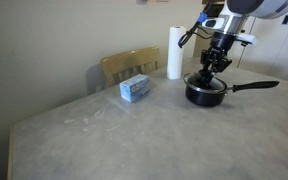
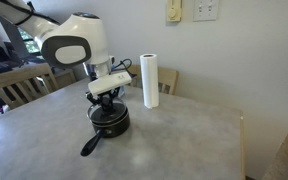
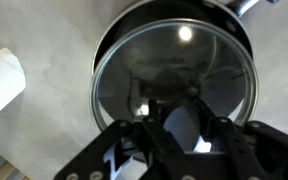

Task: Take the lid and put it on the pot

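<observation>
While the Robotiq gripper hangs directly over the saucepan, we see in the wrist view the glass lid tilted and off-centre, part of the pan's mouth showing beyond its metal rim. In both exterior views the gripper sits low above the saucepan, whose long handle points away from the paper-towel roll. The knob is between the fingers, which pinch it. We judge the placing not yet done; what remains is seating the lid, letting go and lifting clear.
</observation>
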Robot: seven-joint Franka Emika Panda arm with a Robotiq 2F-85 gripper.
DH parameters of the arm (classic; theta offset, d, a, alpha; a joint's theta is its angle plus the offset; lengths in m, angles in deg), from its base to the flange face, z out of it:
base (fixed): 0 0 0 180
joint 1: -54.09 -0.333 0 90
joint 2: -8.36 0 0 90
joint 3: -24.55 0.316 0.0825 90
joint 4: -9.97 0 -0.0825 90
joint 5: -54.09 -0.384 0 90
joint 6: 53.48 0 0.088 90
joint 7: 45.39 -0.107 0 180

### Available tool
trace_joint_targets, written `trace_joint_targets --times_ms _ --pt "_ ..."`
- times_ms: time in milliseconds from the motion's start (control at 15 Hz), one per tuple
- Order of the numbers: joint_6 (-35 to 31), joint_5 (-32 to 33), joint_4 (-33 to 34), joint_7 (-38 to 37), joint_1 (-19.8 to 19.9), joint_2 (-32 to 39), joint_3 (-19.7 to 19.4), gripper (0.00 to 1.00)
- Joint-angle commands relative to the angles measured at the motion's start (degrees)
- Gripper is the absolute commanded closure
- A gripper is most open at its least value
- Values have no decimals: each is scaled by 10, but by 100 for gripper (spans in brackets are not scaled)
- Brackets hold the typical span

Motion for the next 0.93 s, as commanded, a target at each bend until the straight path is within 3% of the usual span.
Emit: trace_joint_targets --times_ms 0,867 --pt "-8 23 24 -1 7 19 0 86" --pt "1 74 18 -28 17 16 -17 86"
